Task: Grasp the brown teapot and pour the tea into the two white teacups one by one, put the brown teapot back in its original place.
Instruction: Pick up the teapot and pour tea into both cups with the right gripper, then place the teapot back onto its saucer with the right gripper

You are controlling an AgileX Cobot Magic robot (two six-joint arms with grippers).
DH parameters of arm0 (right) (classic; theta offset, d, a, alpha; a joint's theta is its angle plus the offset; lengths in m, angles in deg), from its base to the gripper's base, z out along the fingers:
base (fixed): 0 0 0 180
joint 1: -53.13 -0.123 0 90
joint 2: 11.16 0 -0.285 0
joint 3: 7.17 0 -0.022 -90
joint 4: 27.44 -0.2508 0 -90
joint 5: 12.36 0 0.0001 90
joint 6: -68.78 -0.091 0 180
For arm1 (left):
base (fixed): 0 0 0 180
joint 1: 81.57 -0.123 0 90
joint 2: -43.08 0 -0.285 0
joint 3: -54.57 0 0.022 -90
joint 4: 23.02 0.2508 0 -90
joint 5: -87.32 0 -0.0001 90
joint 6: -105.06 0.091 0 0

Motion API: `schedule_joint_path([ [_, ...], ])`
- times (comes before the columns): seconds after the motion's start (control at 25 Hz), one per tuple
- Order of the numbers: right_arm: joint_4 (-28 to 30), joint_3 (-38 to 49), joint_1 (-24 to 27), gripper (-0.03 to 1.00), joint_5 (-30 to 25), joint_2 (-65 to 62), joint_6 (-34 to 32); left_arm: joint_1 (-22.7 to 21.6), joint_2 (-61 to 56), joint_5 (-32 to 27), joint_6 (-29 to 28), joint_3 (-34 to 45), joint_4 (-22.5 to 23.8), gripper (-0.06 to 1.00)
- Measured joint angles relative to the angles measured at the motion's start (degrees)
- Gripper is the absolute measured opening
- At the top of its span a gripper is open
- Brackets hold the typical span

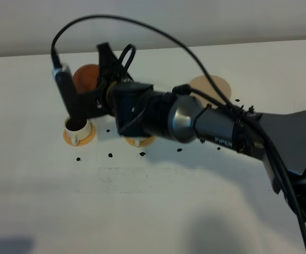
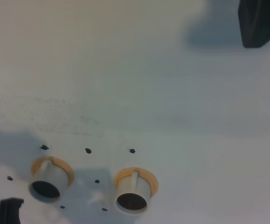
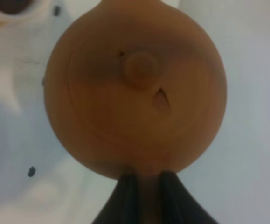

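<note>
"PIPER" on the right arm (image 1: 216,127)

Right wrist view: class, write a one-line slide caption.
From above, the teapot hangs in the right tool, clamped by its handle, near a cup of dark tea.

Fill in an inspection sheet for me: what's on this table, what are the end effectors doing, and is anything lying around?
Surface: white table, dotted with small black marks.
Job's things: brown teapot held clear of its pale tan coaster; two white teacups on orange saucers, both dark inside.
Clutter: nothing seen.
End effectors: right end effector shut on the teapot's handle; left end effector only partly in view, partly open.
Cables: black cable arches over the right arm.
Surroundings: plain pale wall behind the table.
</note>
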Motion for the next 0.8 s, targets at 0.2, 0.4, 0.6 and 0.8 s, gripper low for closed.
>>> schedule_joint_path([
  [0.2,-10.31,-2.53,1.91,0.09,-0.18,0.00,1.24,0.00,0.00,0.00,0.00,0.00,0.00,0.33],
  [0.4,-19.10,-2.85,3.13,0.09,-0.05,0.12,2.63,0.00,0.00,0.00,0.00,0.00,0.00,0.33],
  [0.6,-24.20,-2.90,3.61,0.09,0.84,1.02,2.73,0.00,0.00,0.00,0.00,0.00,0.00,0.33],
  [0.8,-27.46,-2.90,4.08,0.09,1.59,2.38,2.73,0.00,0.00,0.00,0.00,0.00,0.00,0.33],
])
